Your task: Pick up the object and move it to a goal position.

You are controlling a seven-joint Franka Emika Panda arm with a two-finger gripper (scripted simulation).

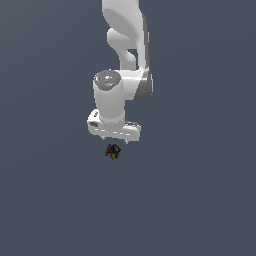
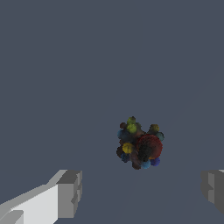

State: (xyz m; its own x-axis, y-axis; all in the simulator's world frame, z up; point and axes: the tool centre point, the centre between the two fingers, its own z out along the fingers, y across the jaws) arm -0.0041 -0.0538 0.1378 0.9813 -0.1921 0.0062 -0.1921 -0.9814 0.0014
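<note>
Overhead, the gripper hangs with jaws spread wide, holding nothing. The object, a dark speckled lump, lies just beyond at six o'clock in the exterior view. Descending off-centre could nudge it away before the fingers close.

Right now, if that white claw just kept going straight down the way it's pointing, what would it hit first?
Probably the object, the small dark speckled lump. The wrist view shows it between the open gripper's fingers, though how far below is unclear.
</note>
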